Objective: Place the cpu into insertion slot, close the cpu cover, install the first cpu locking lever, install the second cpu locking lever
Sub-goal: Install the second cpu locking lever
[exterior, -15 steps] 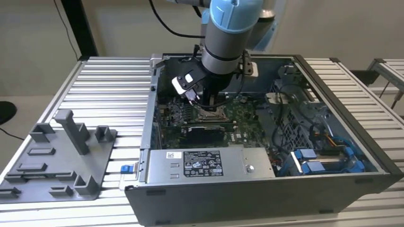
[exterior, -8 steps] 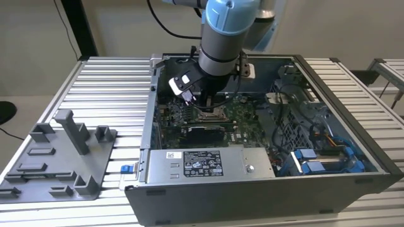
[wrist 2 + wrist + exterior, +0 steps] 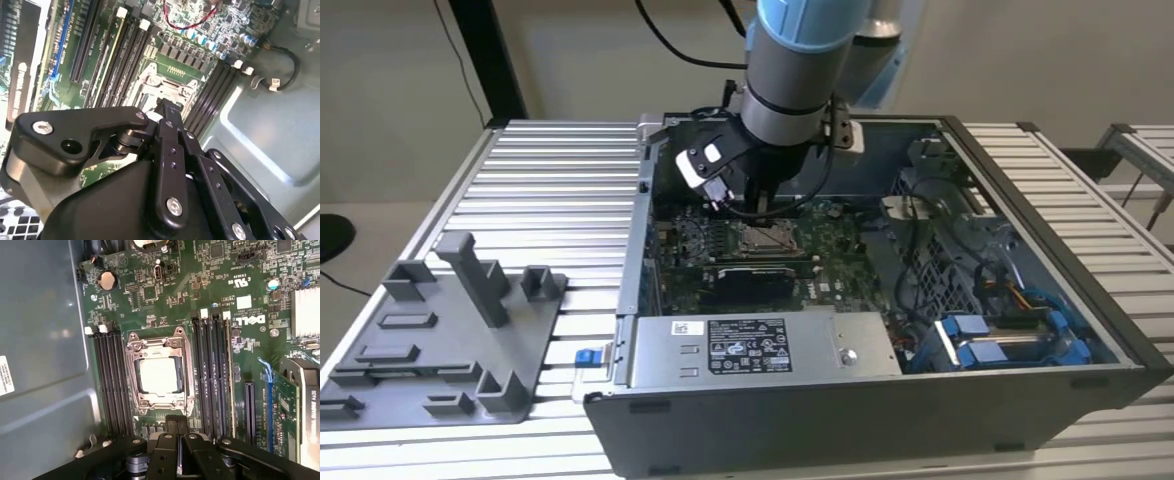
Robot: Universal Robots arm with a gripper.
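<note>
The cpu lies in the insertion slot on the green board, its pale silver top showing through the window of the cpu cover. The cover lies flat over the chip. My gripper hangs just off one edge of the socket with its black fingers pressed together and nothing between them. In the second wrist view the gripper tip stands close above the socket's metal frame. In the exterior view the gripper is low inside the open computer case, right behind the socket.
Black memory slots flank the socket on both sides. A power supply box sits at the case front, blue drive bays and cables at the exterior view's right. A grey fixture tray lies on the table at the exterior view's left.
</note>
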